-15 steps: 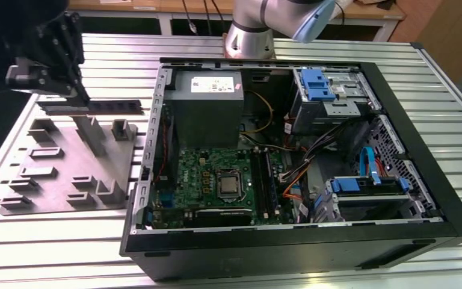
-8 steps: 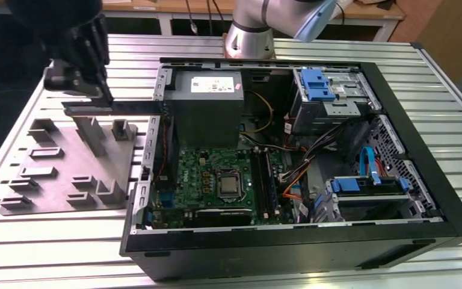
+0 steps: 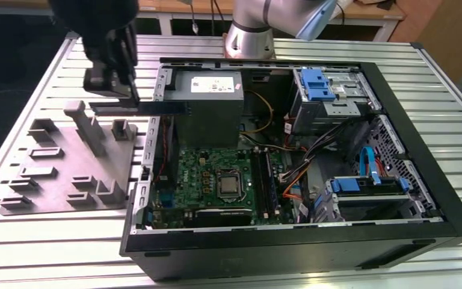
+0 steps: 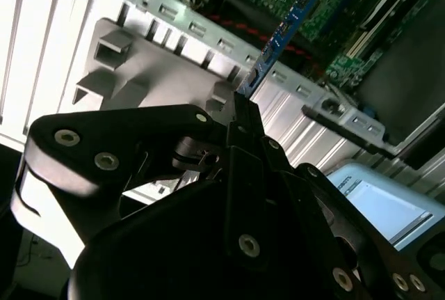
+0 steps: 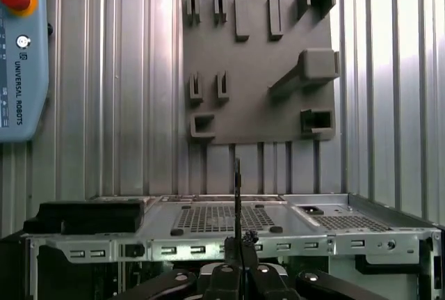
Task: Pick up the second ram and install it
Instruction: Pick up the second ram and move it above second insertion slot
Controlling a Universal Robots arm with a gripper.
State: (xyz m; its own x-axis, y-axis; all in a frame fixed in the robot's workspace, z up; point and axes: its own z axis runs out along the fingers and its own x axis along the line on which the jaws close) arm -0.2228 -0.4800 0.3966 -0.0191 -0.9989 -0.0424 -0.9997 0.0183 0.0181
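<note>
My gripper [image 3: 112, 90] hangs above the table between the grey tray [image 3: 62, 162] and the open computer case [image 3: 295, 156], shut on the second ram [image 3: 147, 108]. The ram is a thin dark stick held level, and its blue-tinged end reaches over the case's left wall. In both wrist views it shows edge-on, sticking out from between the fingertips: the ram [image 4: 285, 28] points toward the green motherboard, and the ram [image 5: 238, 195] stands as a thin line above the case wall. The black memory slots [image 3: 264, 180] lie beside the CPU socket [image 3: 229, 186].
The grey tray [image 5: 257, 70] carries several raised blocks. Inside the case are a power supply [image 3: 207, 102], blue-tabbed drive bays [image 3: 319, 84], and loose cables [image 3: 295, 174]. A teach pendant [image 5: 21, 49] lies on the slatted table. The arm's base [image 3: 251, 36] stands behind the case.
</note>
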